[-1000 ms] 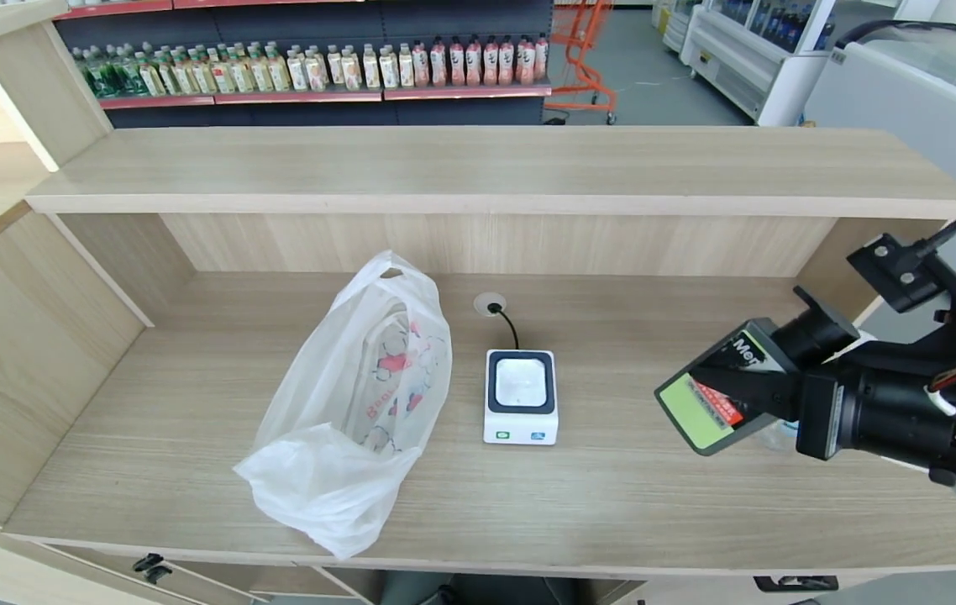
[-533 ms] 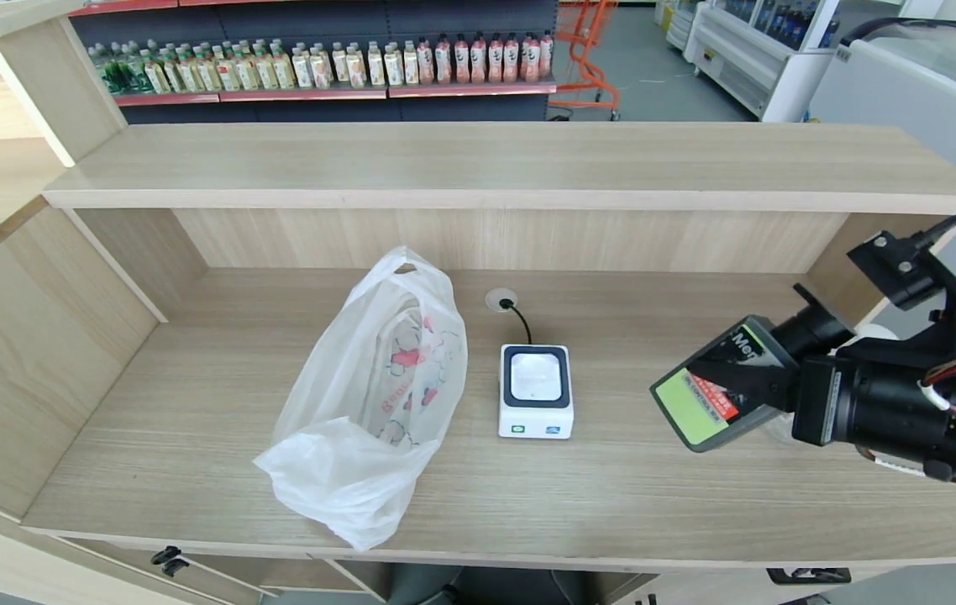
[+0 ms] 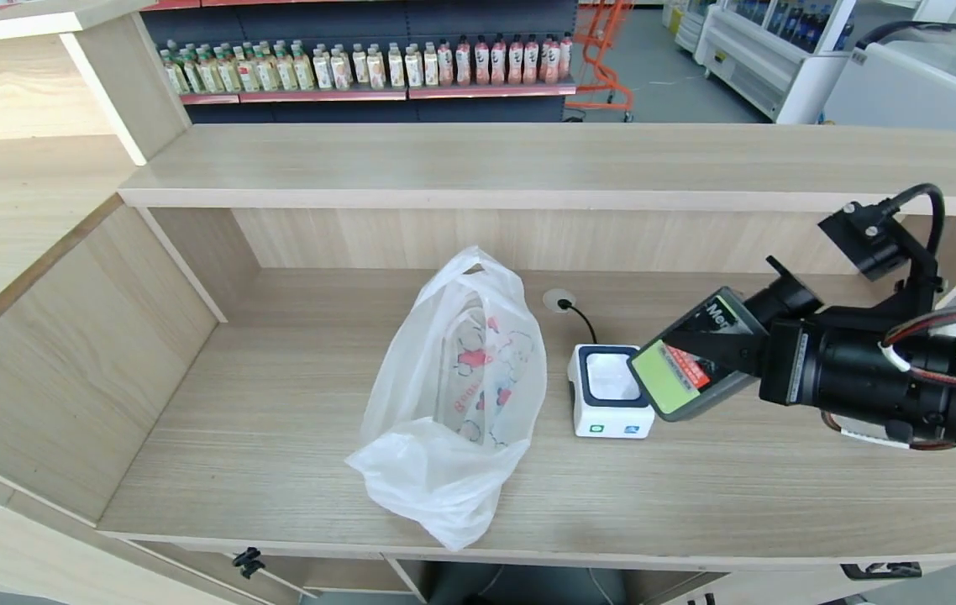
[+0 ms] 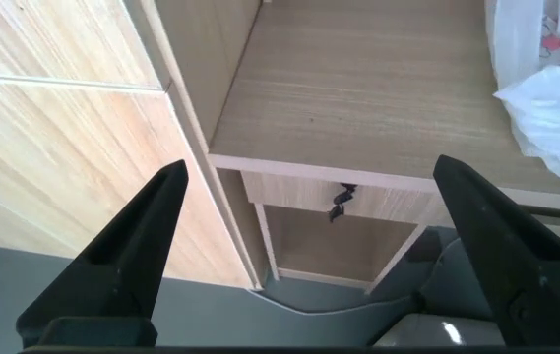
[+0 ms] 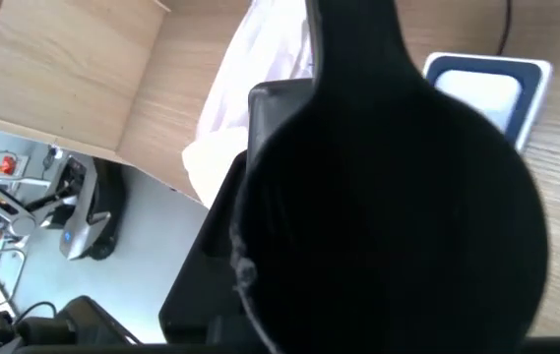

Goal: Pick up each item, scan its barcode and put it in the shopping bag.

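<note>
Boxed item (image 3: 669,384) | we log it pinched in right pincer (image 3: 706,351), over scanner (image 3: 602,407) | shopping bag (image 3: 461,403) beside, on tabletop (image 3: 276,403) | left pincer (image 4: 311,172) spread.

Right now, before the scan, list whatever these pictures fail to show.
Barcode: in the head view the box in the right gripper shows print too small to tell a barcode.
Scanner: the box covers its right edge; in the right wrist view a dark shape up close hides part of it.
Shopping bag: its film blurs what lies inside; the left wrist view's edge cuts it off.
</note>
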{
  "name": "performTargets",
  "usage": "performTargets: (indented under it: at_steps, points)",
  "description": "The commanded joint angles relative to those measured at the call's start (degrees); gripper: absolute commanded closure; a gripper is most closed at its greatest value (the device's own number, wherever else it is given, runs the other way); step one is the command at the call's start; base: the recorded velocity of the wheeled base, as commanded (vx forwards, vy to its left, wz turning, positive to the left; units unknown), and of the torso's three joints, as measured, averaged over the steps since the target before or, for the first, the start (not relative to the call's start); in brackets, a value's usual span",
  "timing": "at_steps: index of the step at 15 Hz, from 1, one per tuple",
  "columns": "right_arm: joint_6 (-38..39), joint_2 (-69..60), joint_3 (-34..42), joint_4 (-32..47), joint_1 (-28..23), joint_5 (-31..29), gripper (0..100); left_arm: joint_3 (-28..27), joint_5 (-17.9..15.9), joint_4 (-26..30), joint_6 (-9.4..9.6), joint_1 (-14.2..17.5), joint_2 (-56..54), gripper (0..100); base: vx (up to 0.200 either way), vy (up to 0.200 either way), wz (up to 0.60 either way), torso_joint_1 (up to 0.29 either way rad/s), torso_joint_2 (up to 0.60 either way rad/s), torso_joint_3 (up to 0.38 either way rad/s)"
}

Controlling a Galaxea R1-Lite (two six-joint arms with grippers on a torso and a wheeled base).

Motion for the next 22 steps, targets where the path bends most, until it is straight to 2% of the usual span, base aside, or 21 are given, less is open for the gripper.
performTargets:
  at_steps: [1, 9, 12, 14, 15, 16, 18, 22]
  points:
    - [0.04, 3.16, -1.74, -0.01, 0.82, -0.01, 100, 0.0, 0.01, 0.01, 0.04, 0.01, -0.02, 0, 0.0, 0.2, 0.0, 0.007, 0.0, -0.007]
    - [-0.23, 16.52, -8.07, -0.88, 1.34, -0.71, 100, 0.0, 0.01, 0.01, -0.13, 0.01, -0.02, 0, 0.0, 0.025, 0.0, 0.001, 0.0, 0.0]
    - [-1.1, 21.18, -9.57, -0.97, 3.28, -5.11, 100, 0.0, 0.01, 0.01, -0.13, 0.01, -0.02, 0, 0.0, 0.0, 0.0, 0.0, 0.0, 0.0]
    - [-5.67, 25.14, -9.74, -4.93, 4.16, -6.25, 100, 0.0, 0.01, 0.01, -0.13, 0.01, -0.02, 0, 0.0, 0.0, 0.0, 0.0, 0.0, 0.0]
    - [-11.65, 30.23, -9.83, -11.08, 4.16, -6.25, 100, 0.0, 0.01, 0.01, -0.13, 0.01, -0.02, 0, 0.0, 0.0, 0.0, 0.0, 0.0, 0.0]
    - [-15.34, 32.78, -10.44, -13.54, 4.25, -6.16, 100, 0.0, 0.01, 0.01, -0.13, 0.01, -0.02, 0, 0.0, 0.0, 0.0, 0.0, 0.0, 0.0]
    - [-20.18, 37.71, -14.84, -14.42, 5.65, -6.07, 100, 0.0, 0.01, 0.01, -0.13, 0.01, -0.02, 0, 0.0, 0.0, 0.0, 0.0, 0.0, 0.0]
    - [-24.22, 45.62, -24.33, -14.33, 7.94, -6.34, 100, 0.0, 0.01, 0.01, -0.13, 0.01, -0.02, 0, 0.0, 0.0, 0.0, 0.0, 0.0, 0.0]
